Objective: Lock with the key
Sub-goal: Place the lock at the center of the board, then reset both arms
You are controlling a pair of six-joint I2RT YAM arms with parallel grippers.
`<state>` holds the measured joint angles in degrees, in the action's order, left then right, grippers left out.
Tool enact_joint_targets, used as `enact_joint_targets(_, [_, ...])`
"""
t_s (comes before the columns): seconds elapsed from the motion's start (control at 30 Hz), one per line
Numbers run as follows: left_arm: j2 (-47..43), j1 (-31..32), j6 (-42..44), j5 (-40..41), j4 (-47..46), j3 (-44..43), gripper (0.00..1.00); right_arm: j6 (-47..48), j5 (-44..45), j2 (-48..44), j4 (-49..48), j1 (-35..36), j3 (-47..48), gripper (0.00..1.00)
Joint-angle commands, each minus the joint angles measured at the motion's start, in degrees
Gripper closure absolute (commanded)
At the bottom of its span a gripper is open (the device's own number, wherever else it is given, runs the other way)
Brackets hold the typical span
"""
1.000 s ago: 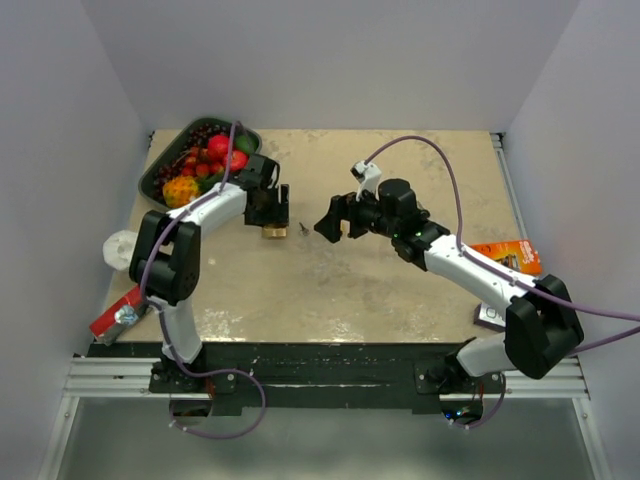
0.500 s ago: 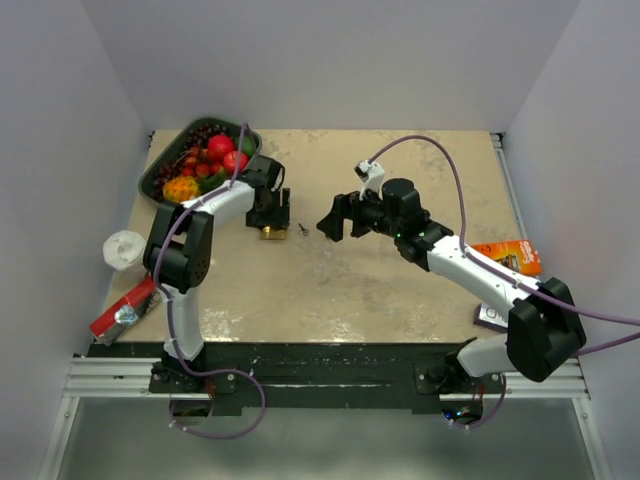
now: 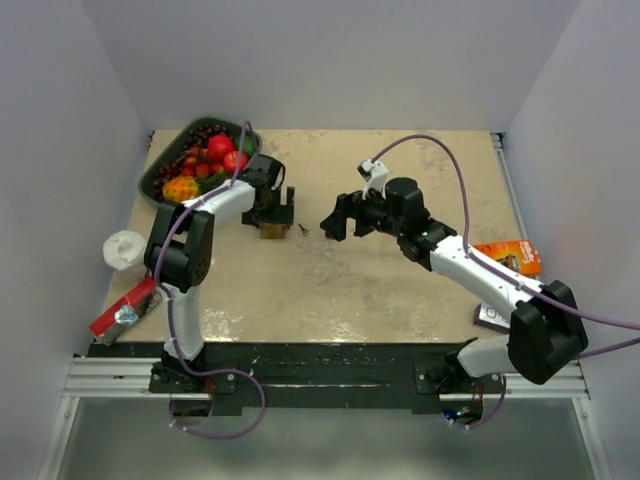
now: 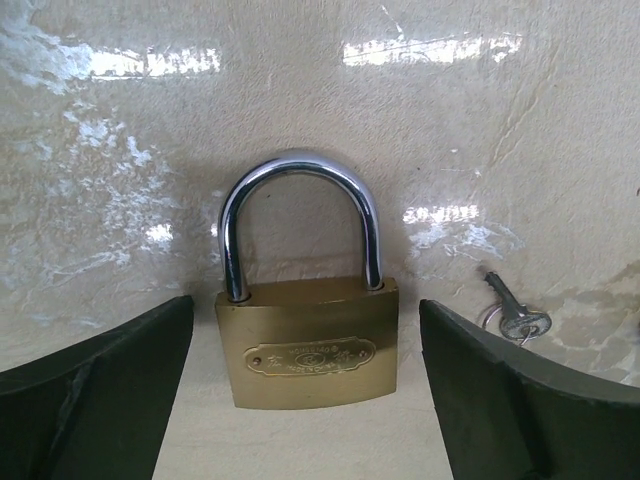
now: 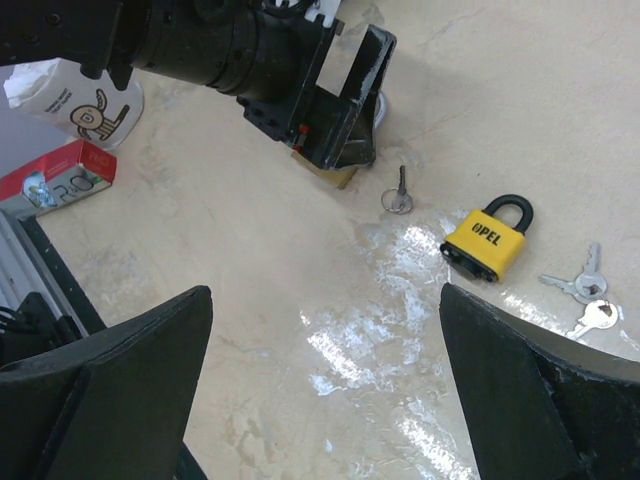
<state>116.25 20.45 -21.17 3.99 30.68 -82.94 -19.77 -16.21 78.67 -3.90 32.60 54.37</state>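
Note:
A brass padlock (image 4: 308,345) with its steel shackle (image 4: 300,215) pushed in lies flat on the table. My left gripper (image 4: 305,400) is open around it, one finger on each side, neither touching the body. A small key (image 4: 510,312) on a ring lies just right of the lock. From above, the left gripper (image 3: 272,212) stands over the brass padlock (image 3: 273,230), with the key (image 3: 302,229) beside it. My right gripper (image 3: 340,215) hovers open and empty to the right of the key. In the right wrist view the right gripper (image 5: 325,400) faces the key (image 5: 399,192).
A yellow padlock (image 5: 488,240) and a pair of loose keys (image 5: 585,290) lie under the right arm. A black tray (image 3: 147,180) of fruit sits back left. A white roll of tissue and a red box (image 3: 125,308) lie at the left edge. An orange packet (image 3: 510,255) lies at the right.
My left gripper has opened and let go of the brass padlock, which now lies free between its fingers. The right arm has edged slightly right.

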Motion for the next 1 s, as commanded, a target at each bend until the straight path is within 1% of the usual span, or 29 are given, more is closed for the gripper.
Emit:
enact_joint_targets(0.0, [-3.7,0.5,3.6,1.9,-1.6,-2.3,0.01,3.2,-0.7,-3.0,-0.1,-1.7,3.5,0.01])
enact_joint_targets(0.1, [-7.6,0.6,8.5,2.0,-1.6,-2.7,0.01,4.9,-1.3,-3.7,1.1,-4.6,6.0,0.01])
enact_joint_targets(0.13, [-10.2,0.6,10.0,2.2,-1.3,-2.9,0.01,6.1,-1.2,-4.6,2.2,-5.4,6.5,0.01])
enact_joint_targets(0.2, [-13.0,0.6,16.0,0.1,-1.0,-3.0,0.01,7.5,-0.8,-5.8,3.5,-8.0,7.7,0.01])
enact_joint_targets(0.27, [-16.9,0.6,20.4,0.0,2.2,-3.4,0.01,10.4,1.6,-8.2,5.7,-10.3,7.7,0.01])
enact_joint_targets(0.3, [-18.3,0.1,20.9,-0.4,3.0,-2.4,0.01,11.0,2.5,-8.9,6.4,-11.4,7.5,0.01])
enact_joint_targets(0.33, [-21.8,-0.2,23.1,-1.8,3.6,-1.4,0.01,11.9,2.8,-10.6,7.8,-13.5,7.2,0.01])
enact_joint_targets(0.47, [-31.5,-2.6,26.6,-7.8,2.6,5.9,0.01,12.8,3.6,-14.5,12.1,-19.1,4.7,0.01])
enact_joint_targets(0.5, [-33.3,-3.2,26.9,-8.0,2.6,9.3,0.01,14.0,3.7,-15.4,12.8,-19.8,3.9,0.01])
enact_joint_targets(0.57, [-38.1,-3.2,29.3,-8.6,2.5,13.2,0.01,15.6,4.9,-18.0,14.4,-20.6,0.8,0.01])
enact_joint_targets(0.6, [-39.7,-3.2,29.6,-8.0,1.9,17.9,0.01,16.3,5.5,-18.9,14.7,-20.6,-0.5,0.01])
enact_joint_targets(0.63, [-42.7,-3.2,30.0,-7.4,0.6,20.5,0.01,17.0,6.3,-20.1,15.1,-20.6,-1.8,0.01])
enact_joint_targets(0.7, [-45.3,-3.2,31.2,-6.5,-0.4,26.9,0.01,17.5,6.4,-23.2,15.6,-20.6,-5.7,0.01])
enact_joint_targets(0.8, [-48.6,-3.1,31.1,-7.2,-1.5,32.2,0.01,18.5,5.6,-27.0,16.4,-20.6,-10.2,0.01])
enact_joint_targets(0.87, [-50.1,-3.1,30.8,-8.2,-2.1,33.5,0.01,19.4,5.3,-28.5,16.3,-20.6,-12.5,0.01])
enact_joint_targets(0.97, [-51.3,-3.1,30.2,-8.6,-2.3,33.5,0.01,21.6,5.6,-29.9,17.1,-20.6,-12.5,0.01])
